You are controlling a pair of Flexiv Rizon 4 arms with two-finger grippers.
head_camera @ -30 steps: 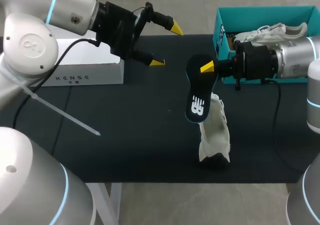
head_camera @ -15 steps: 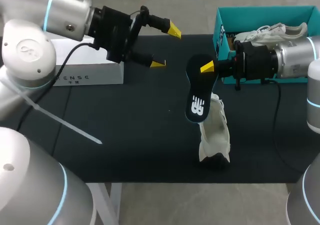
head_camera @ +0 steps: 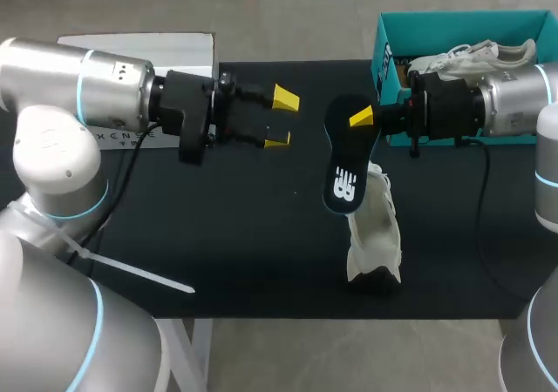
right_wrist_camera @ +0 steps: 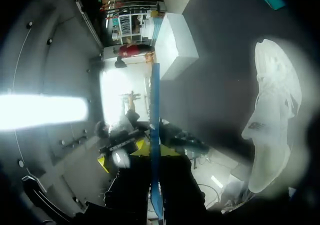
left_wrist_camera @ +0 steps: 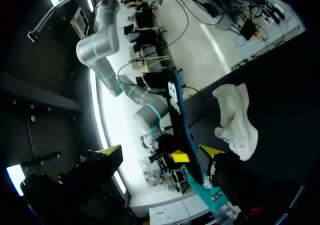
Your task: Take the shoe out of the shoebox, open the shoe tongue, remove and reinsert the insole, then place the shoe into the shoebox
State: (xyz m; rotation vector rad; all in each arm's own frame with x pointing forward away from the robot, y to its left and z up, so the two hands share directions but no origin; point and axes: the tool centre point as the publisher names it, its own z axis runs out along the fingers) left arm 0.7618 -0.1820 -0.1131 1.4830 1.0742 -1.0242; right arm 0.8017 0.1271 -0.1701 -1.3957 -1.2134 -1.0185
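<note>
My right gripper [head_camera: 362,116] is shut on the toe end of a dark insole [head_camera: 344,170] with a white logo, which hangs above the table. Below it a white shoe [head_camera: 375,235] lies on the black mat. My left gripper [head_camera: 281,118] is open, level and pointing at the insole from the left, a short gap away. In the left wrist view the insole [left_wrist_camera: 175,110] stands edge-on ahead of the open fingers [left_wrist_camera: 111,151], with the shoe [left_wrist_camera: 237,120] beyond. The right wrist view has the insole [right_wrist_camera: 155,130] edge-on in its gripper [right_wrist_camera: 152,155] and the shoe [right_wrist_camera: 272,120] beside it.
A teal shoebox [head_camera: 388,52] sits at the back right with a second white shoe [head_camera: 475,57] in it, partly behind my right arm. A white box [head_camera: 139,45] lies at the back left, behind my left arm.
My left arm has swung down and forward; its open gripper now lies level and points at the insole. The right arm, insole and shoe have not moved.
</note>
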